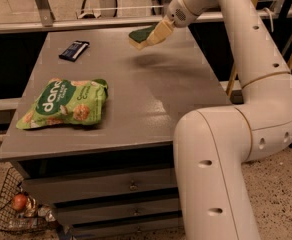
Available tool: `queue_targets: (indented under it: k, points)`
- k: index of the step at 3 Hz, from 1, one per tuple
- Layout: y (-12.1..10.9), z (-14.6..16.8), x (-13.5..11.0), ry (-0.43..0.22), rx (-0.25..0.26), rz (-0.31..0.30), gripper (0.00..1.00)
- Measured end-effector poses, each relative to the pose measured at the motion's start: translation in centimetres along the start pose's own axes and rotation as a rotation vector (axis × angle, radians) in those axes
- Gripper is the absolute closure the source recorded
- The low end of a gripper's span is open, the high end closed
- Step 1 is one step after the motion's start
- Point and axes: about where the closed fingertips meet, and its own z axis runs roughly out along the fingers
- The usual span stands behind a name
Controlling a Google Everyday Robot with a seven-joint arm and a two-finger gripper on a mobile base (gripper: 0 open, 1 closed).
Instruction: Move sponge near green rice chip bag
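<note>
The small wavy-edged sponge (139, 34), dark green over pale yellow foam, hung clear of the grey tabletop (151, 99) near its twelve o'clock edge. The gripper (149, 38) had its tan fingers (160, 31) closed on the sponge. The bright green crinkly rice chip bag (63, 104) lay well apart, towards eight o'clock. A dark blue flat wrapped bar (74, 50) lay at ten.

Matt table (151, 101), glossy crinkly chip bag (63, 104), foam sponge (139, 34) in smooth plastic hand (150, 37) above table's far side
</note>
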Motion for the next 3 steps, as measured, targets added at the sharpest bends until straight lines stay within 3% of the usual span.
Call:
queue_targets:
  k: [1, 3]
  points:
    - [0.0, 0.0, 0.0, 0.000, 0.000, 0.000, 1.00]
    - [4.7, 1.3, -1.3, -0.010, -0.160, -0.081, 1.00]
